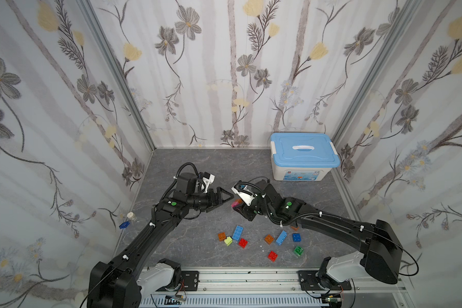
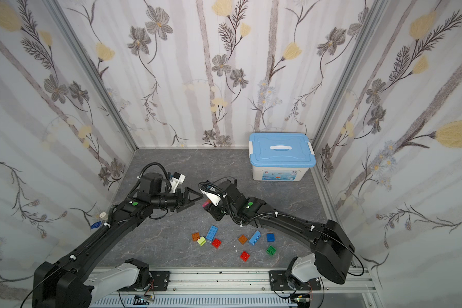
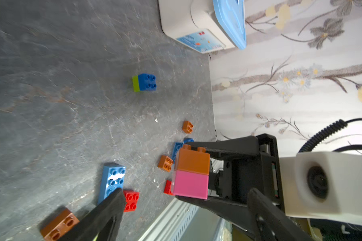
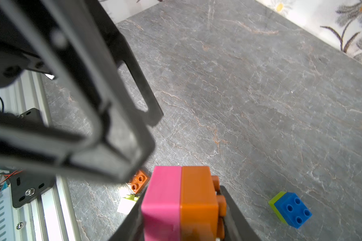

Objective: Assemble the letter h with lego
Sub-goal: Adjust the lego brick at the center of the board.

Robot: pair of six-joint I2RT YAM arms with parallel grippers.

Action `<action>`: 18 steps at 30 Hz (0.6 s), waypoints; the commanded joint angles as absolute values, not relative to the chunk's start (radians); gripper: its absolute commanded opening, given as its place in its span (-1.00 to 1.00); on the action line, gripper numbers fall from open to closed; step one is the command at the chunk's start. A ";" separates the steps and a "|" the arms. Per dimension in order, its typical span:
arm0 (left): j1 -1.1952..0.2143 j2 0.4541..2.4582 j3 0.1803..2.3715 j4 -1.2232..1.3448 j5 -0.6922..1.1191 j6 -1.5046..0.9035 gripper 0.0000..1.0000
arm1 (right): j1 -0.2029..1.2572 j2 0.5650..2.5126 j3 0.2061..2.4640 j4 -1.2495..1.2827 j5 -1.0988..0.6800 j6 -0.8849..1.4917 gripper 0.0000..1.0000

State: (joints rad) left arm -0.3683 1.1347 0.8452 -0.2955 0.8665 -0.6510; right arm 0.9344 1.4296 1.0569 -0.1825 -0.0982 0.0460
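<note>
The right gripper (image 3: 182,171) is clamped on a 2-brick stack (image 3: 191,173), orange on pink, held above the grey table (image 1: 198,170) near its middle. Its fingers cover 2 faces of the stack. In both top views the wrist camera and cables hide nearly all of the stack, and only a little pink shows.

The left gripper (image 1: 226,200) sits just beside it with its jaws wide and nothing between them. In the right wrist view it is a blurred black mass cut off at the edge.

9 loose bricks (image 1: 269,239) lie scattered towards the front rail (image 1: 251,274). A 10th, orange (image 1: 294,228), is mostly hidden under the right forearm. A blue-on-lime pair (image 4: 291,208) stands upright and shows only in the wrist views.
</note>
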 commanded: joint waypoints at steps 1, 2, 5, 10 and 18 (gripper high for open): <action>-0.398 1.159 0.896 -0.408 1.022 -0.528 0.81 | 0.935 1.415 1.055 -0.138 -0.170 -0.027 -0.20; -0.410 1.164 0.907 -0.431 1.020 -0.502 0.78 | 0.939 1.410 1.052 -0.130 -0.182 -0.031 -0.20; -0.432 1.182 0.923 -0.462 1.008 -0.479 0.61 | 0.944 1.386 1.035 -0.099 -0.209 -0.041 -0.19; -0.455 1.199 0.924 -0.451 0.967 -0.474 0.29 | 0.944 1.375 1.041 -0.116 -0.209 -0.042 -0.18; -0.497 1.255 0.951 -0.447 0.958 -0.487 -0.03 | 0.947 1.354 1.025 -0.125 -0.185 -0.044 -0.17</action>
State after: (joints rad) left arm -0.4808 1.2449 0.9356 -0.4332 0.9321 -0.5034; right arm 0.9451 1.3701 1.0298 -0.1993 -0.1829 -0.0429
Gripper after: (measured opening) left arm 0.484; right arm 0.442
